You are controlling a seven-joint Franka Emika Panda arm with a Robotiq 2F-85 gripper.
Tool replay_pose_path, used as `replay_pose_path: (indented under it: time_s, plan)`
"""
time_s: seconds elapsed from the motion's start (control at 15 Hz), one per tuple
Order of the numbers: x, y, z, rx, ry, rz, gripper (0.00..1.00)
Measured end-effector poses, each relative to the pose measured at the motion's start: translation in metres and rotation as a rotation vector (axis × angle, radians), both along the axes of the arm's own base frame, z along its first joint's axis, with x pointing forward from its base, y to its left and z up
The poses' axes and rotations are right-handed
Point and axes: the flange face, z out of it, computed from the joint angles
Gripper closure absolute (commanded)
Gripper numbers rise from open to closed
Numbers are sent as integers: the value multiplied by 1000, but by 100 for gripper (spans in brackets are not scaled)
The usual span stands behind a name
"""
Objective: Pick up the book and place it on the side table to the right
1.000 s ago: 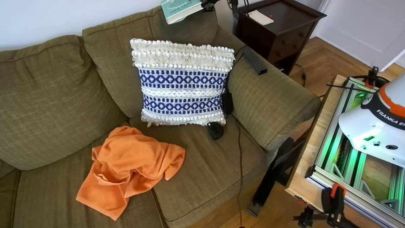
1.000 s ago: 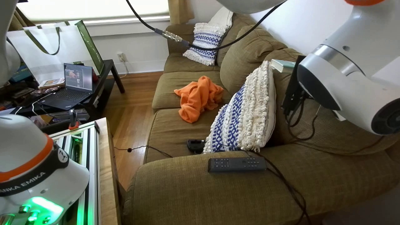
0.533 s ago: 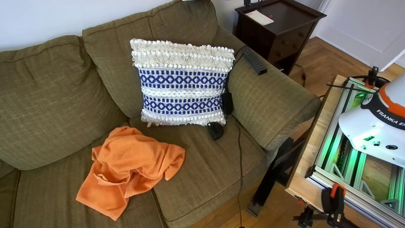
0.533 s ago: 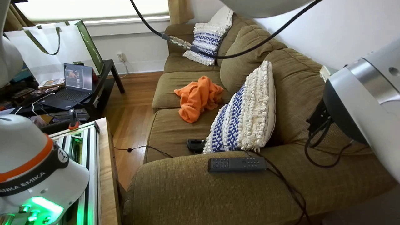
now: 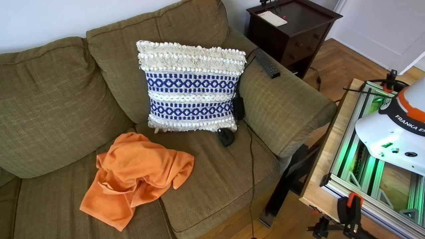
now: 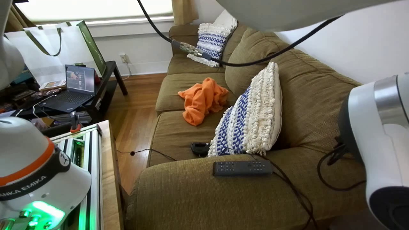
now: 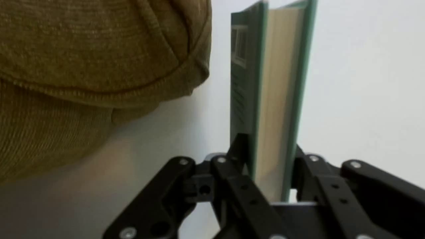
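Observation:
In the wrist view my gripper (image 7: 269, 149) is shut on the book (image 7: 280, 73), with one finger on each cover. The book is teal-green with pale page edges towards the camera, and it stands out past the fingertips, held in the air. Neither exterior view shows the book. In an exterior view the dark brown side table (image 5: 312, 18) stands beyond the sofa arm, with a white paper sheet (image 5: 273, 18) on its top. A small black part with cables (image 5: 264, 2) shows at the top edge above the table. In an exterior view the gripper is out of sight.
The sofa arm (image 5: 282, 106) lies before the side table, with a black remote (image 5: 266, 64) and cables on it. A blue-and-white cushion (image 5: 192, 99) and an orange cloth (image 5: 136, 169) lie on the sofa. The wall (image 7: 365, 83) and sofa back (image 7: 99, 49) show near the book.
The book has gone out of sight in both exterior views. The arm and gripper have moved away from the cushion, past the sofa back towards the side table's end.

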Motion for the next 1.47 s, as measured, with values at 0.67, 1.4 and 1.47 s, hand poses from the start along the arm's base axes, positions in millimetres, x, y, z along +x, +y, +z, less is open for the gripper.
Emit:
replay_pose_path:
  time_s: [0.67, 1.4, 1.47]
  plan:
    - [-64, -66, -41, -143, 105, -227, 70]
    - [-58, -59, -48, -136, 120, -222, 93]
    - [-59, -60, -52, -130, 130, -237, 93]
